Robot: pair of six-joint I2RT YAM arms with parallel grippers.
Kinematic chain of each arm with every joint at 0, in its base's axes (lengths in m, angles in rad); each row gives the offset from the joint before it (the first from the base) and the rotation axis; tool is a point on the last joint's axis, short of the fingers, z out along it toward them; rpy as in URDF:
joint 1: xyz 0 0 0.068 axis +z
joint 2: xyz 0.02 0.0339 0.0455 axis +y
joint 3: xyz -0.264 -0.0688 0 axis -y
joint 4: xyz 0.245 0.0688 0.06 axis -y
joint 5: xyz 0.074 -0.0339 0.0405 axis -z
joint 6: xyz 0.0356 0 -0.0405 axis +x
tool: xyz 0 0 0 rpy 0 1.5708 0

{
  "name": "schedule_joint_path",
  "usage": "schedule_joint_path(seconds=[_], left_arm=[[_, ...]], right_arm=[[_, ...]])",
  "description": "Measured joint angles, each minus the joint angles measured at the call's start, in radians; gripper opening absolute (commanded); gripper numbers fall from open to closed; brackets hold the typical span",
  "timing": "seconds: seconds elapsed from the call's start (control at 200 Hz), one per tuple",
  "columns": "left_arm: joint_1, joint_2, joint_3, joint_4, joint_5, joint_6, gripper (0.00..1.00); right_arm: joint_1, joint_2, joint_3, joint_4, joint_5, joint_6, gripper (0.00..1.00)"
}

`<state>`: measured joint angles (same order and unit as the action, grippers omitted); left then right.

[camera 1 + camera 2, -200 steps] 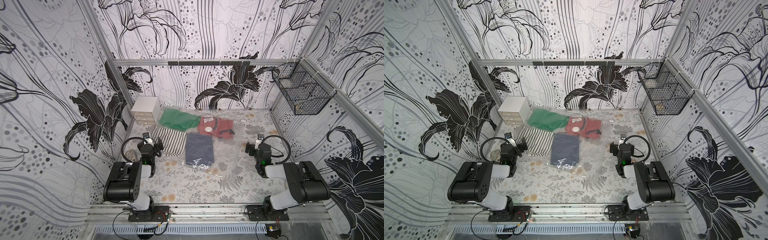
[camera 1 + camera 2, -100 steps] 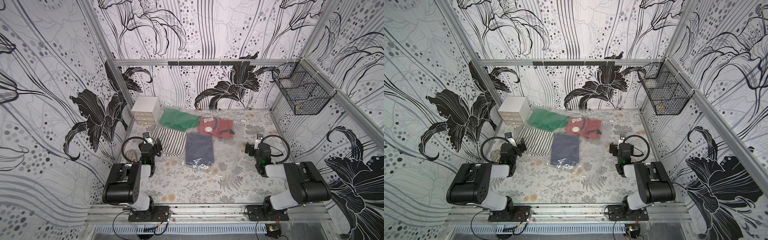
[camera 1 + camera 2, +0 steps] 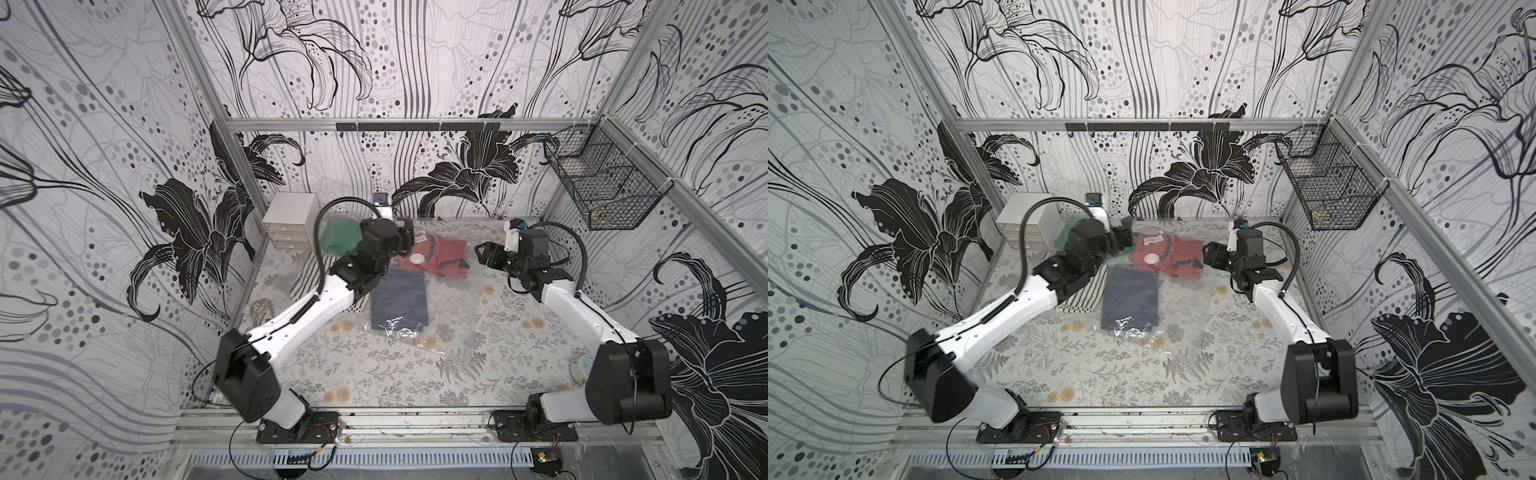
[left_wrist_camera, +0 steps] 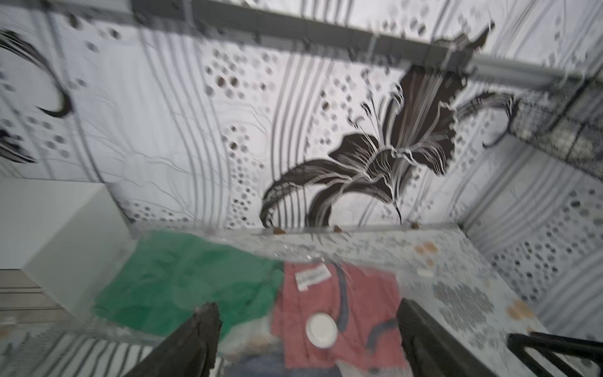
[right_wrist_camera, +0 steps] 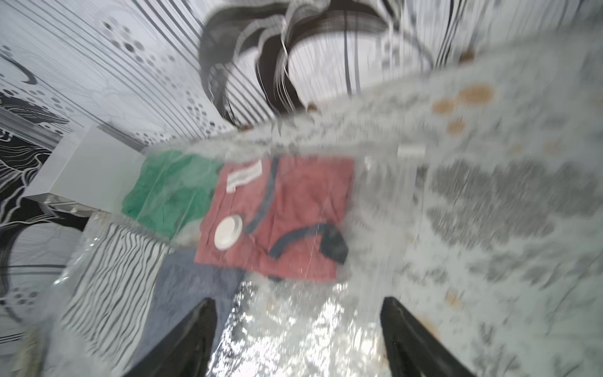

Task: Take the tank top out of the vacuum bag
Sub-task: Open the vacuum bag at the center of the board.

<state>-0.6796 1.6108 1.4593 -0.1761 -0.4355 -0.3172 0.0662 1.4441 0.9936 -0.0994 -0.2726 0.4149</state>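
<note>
Clear plastic first: in both top views the vacuum bag (image 3: 471,307) lies flat mid-table with four folded garments inside. The red tank top (image 3: 442,259) w/ navy trim sits at the bag's far end, and the round white valve disc (image 3: 417,258) rests on the film right over it. A green piece (image 3: 338,239) lies beside it; a striped piece (image 3: 1081,291) and a blue piece (image 3: 399,297) lie nearer the arm bases. L gripper (image 3: 409,237) hovers over the green/red border, R gripper (image 3: 484,253) just off the tank top's other side. One arm per flank, prob. so one can pin the film while the other works the opening. Neither touches plastic, as far as I can tell.

Left wrist view: blurry, but the fingers (image 4: 195,336) stand wide apart w/ nothing btw them. Valve disc and tank top sit dead ahead. A small white slider clip (image 4: 424,272) lies out by the bag's far edge, which suggests the mouth is at that end. Can't tell if it's sealed.

Right wrist view: also smeared. Jaws are spread wide and empty, w/ crinkly film shining beyond them. The tank top lies straight ahead, fully inside the bag. The film looks slick and thin, so a pinch needs to catch one layer only, else bag and tank top lift together.
</note>
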Motion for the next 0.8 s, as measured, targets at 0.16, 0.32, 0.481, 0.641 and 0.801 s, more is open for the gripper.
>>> schedule_joint_path(seconds=[0.16, 0.32, 0.481, 0.641, 0.801], left_arm=[[-0.111, 0.351, 0.336, -0.274, 0.02, -0.013, 0.89], [-0.162, 0.571, 0.549, -0.438, 0.116, -0.025, 0.87], [-0.175, 0.629, 0.591, -0.5, 0.183, -0.047, 0.87], [-0.171, 0.615, 0.573, -0.51, 0.192, -0.055, 0.87], [-0.161, 0.57, 0.473, -0.502, 0.19, -0.07, 0.87]], right_arm=[[-0.152, 0.084, -0.105, -0.122, -0.14, 0.1, 0.71], [-0.179, 0.087, -0.153, -0.147, -0.209, 0.136, 0.63], [-0.219, 0.145, -0.178, -0.101, -0.298, 0.159, 0.55], [-0.218, 0.187, -0.195, -0.052, -0.38, 0.178, 0.49], [-0.199, 0.227, -0.195, 0.014, -0.449, 0.199, 0.42]])
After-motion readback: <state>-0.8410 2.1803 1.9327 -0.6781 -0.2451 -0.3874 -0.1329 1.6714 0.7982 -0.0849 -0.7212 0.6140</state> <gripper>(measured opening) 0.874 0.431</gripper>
